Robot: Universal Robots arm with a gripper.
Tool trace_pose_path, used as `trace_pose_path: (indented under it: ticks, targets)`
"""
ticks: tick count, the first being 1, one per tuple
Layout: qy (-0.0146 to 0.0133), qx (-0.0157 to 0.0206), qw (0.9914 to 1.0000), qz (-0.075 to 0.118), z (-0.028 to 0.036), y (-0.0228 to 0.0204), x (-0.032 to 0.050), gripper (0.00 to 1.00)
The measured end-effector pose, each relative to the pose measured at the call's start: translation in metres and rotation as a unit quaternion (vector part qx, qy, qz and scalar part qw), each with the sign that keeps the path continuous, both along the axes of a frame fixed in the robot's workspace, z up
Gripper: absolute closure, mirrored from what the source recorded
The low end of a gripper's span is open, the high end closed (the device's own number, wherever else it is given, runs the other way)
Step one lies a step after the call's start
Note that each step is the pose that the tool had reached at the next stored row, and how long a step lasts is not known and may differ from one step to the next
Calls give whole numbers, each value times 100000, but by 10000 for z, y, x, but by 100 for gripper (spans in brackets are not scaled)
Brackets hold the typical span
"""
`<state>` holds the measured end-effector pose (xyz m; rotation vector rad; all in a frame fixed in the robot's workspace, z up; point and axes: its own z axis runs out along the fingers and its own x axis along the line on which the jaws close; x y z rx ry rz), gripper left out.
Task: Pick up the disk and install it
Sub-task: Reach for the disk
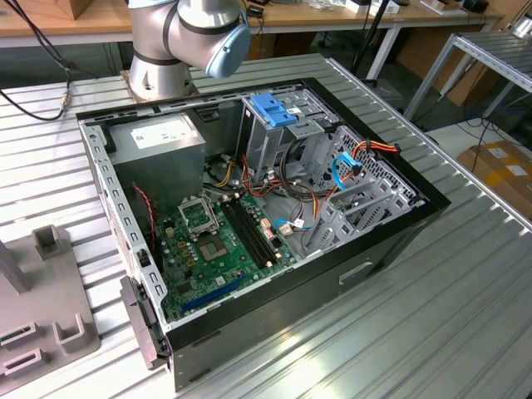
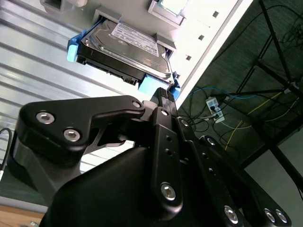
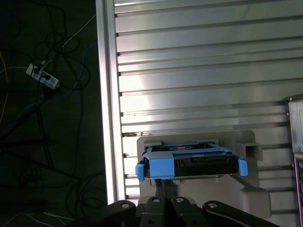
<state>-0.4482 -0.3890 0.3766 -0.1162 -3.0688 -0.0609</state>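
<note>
The gripper [image 2: 163, 93] is pictured right at the blue carrier frame of the disk [image 2: 124, 47]; its jaws are closed. In the first wrist view, the disk [image 3: 191, 165] is seated in a grey holder [image 3: 255, 198] near the edge of the ribbed metal tabletop [image 3: 189, 71]. In the exterior view, an open computer case [image 1: 391, 237] is shown mid-tabletop, with the arm's base [image 1: 158, 71] just beside it.
</note>
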Motion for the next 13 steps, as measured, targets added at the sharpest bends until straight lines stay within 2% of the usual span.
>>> trace_pose_path:
  ticks: [7, 11, 13]
  targets:
    - [-4, 0, 100000, 2, -1, 0, 2, 89]
    - [1, -5, 100000, 0, -41, 10, 5, 89]
    - [-283, 1, 100000, 7, -75, 16, 6, 89]
